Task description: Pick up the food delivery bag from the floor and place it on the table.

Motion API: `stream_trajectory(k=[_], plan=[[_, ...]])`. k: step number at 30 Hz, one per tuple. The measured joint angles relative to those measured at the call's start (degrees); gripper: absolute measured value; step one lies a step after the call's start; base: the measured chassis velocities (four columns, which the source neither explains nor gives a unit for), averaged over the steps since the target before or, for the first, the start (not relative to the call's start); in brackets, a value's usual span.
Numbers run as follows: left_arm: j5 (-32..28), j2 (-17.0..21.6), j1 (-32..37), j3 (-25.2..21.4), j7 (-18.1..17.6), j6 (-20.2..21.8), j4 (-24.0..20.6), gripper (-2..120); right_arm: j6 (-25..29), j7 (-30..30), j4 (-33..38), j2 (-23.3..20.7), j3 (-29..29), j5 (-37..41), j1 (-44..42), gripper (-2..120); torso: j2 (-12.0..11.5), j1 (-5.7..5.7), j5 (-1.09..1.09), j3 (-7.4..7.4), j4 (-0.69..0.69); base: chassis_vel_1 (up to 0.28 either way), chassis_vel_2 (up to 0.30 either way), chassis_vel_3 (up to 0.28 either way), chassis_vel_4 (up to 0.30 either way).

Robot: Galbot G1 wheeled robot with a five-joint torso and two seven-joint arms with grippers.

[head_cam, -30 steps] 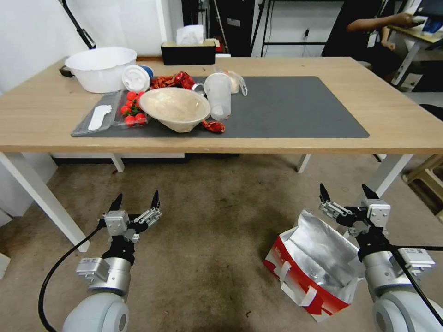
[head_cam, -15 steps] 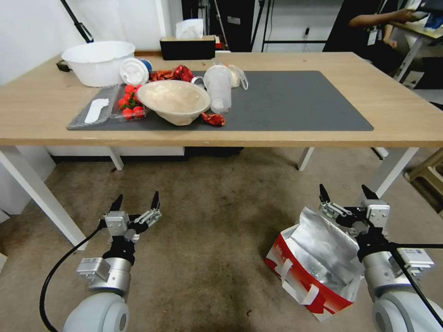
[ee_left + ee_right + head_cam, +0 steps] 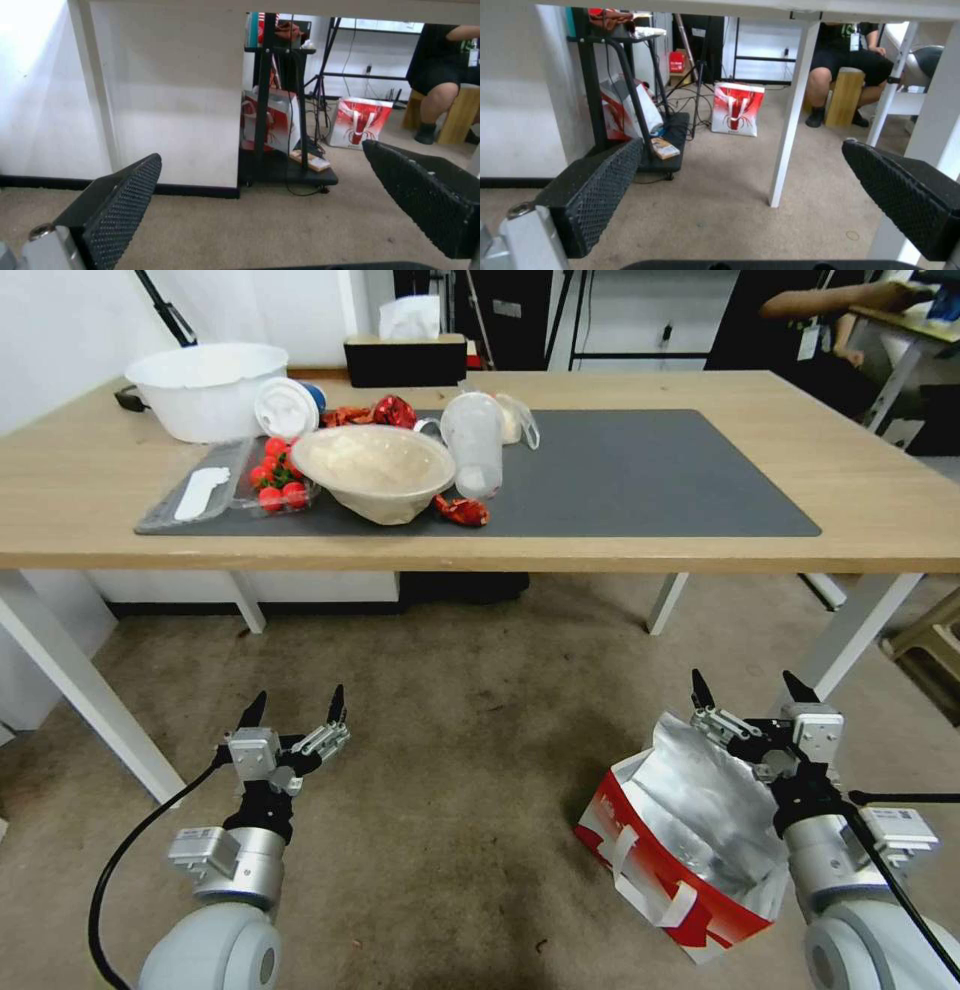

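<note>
From the head camera, the food delivery bag sits open on the carpeted floor in front of the desk, just beside the right gripper, whose fingers are spread wide and empty. The left gripper hangs low over the floor, well apart from the bag, fingers also wide. Both wrist cameras look under the desk past parted fingers.

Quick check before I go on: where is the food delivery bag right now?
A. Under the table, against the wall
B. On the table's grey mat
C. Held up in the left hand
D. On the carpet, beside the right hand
D: the food delivery bag stands open on the carpet, with the open right hand at its far rim, not gripping it.
</note>
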Motion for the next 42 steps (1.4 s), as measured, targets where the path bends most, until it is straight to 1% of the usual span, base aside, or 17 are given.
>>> stream_trajectory(k=[3, 6, 10, 13, 14, 17, 21, 23, 28, 29, 33, 36, 40, 42], plan=[[0.0, 0.0, 0.0, 0.0, 0.0, 0.0, 0.0, 100, 0.0, 0.0, 0.0, 0.0, 0.0, 0.0, 0.0, 100, -0.3, -0.08, 0.00, -0.27, 0.00, 0.000, 0.000, 0.000, 0.000], [0.0, 0.0, -0.1, 0.0, 0.0, 0.0, 0.2, 100, 0.0, 0.0, -0.2, 0.0, 0.0, 0.0, 0.1, 100, -1.6, -0.44, 0.00, -1.19, 0.00, 0.000, 0.000, 0.000, 0.000], [0.0, 0.0, -0.2, 0.1, 0.0, 0.0, 0.2, 100, 0.0, 0.0, -0.2, 0.0, 0.0, 0.0, 0.2, 100, -2.3, -0.62, 0.00, -1.68, 0.00, 0.000, 0.000, 0.000, 0.000], [0.0, 0.0, -0.2, 0.1, 0.0, 0.0, 0.3, 100, 0.0, 0.0, -0.3, 0.0, 0.0, 0.0, 0.2, 100, -3.3, -0.80, 0.00, -2.50, 0.00, 0.000, 0.000, 0.000, 0.000], [0.0, 0.0, -0.2, 0.1, 0.0, 0.0, 0.3, 100, 0.0, 0.0, -0.3, 0.0, 0.0, 0.0, 0.2, 100, -3.3, -0.80, 0.00, -2.50, 0.00, 0.000, 0.000, 0.000, 0.000], [0.0, 0.1, -0.3, 0.1, 0.0, 0.0, 0.4, 100, 0.0, 0.0, -0.4, 0.0, -0.1, -0.1, 0.2, 100, -4.2, -1.01, 0.00, -3.17, 0.00, 0.000, 0.000, 0.000, 0.000], [0.0, 0.1, -0.3, 0.1, 0.0, 0.0, 0.4, 100, 0.0, -0.1, -0.4, 0.0, -0.1, -0.1, 0.3, 100, -4.8, -1.14, 0.00, -3.59, 0.00, 0.000, 0.000, 0.000, 0.000], [0.0, 0.0, -0.3, 0.1, 0.0, 0.0, 0.4, 100, 0.1, -0.1, -0.6, 0.0, -0.1, -0.1, 0.3, 100, -5.5, -1.26, 0.00, -4.24, 0.00, 0.000, 0.000, 0.000, 0.000], [0.0, 0.0, -0.3, 0.1, 0.0, 0.0, 0.5, 100, 0.2, -0.1, -0.6, 0.0, -0.1, -0.2, 0.3, 100, -6.3, -1.37, 0.00, -4.90, 0.00, 0.000, 0.000, 0.000, 0.000], [0.0, 0.0, -0.3, 0.1, 0.0, 0.0, 0.5, 100, 0.2, -0.1, -0.6, 0.0, -0.2, -0.2, 0.3, 100, -6.8, -1.47, 0.00, -5.32, 0.00, 0.000, 0.000, 0.000, 0.000], [0.0, 0.0, -0.3, 0.1, 0.0, 0.0, 0.5, 100, 0.2, -0.1, -0.6, -0.1, -0.2, -0.2, 0.3, 100, -7.7, -1.64, 0.00, -6.03, 0.00, 0.000, 0.000, 0.000, 0.000], [0.0, 0.0, -0.3, 0.1, 0.0, 0.0, 0.5, 100, 0.3, -0.1, -0.6, -0.1, -0.2, -0.2, 0.3, 100, -8.1, -1.72, 0.00, -6.36, 0.00, 0.000, 0.000, 0.000, 0.000], [0.0, 0.0, -0.3, 0.1, 0.0, 0.0, 0.5, 100, 0.3, -0.1, -0.6, -0.1, -0.2, -0.2, 0.3, 100, -8.2, -1.73, 0.00, -6.43, 0.00, 0.000, 0.000, 0.000, 0.000], [0.0, 0.0, -0.4, 0.1, 0.0, 0.0, 0.5, 100, 0.4, -0.1, -0.6, -0.2, -0.2, -0.2, 0.3, 100, -8.6, -1.78, 0.00, -6.84, 0.00, 0.000, 0.000, 0.000, 0.000]])
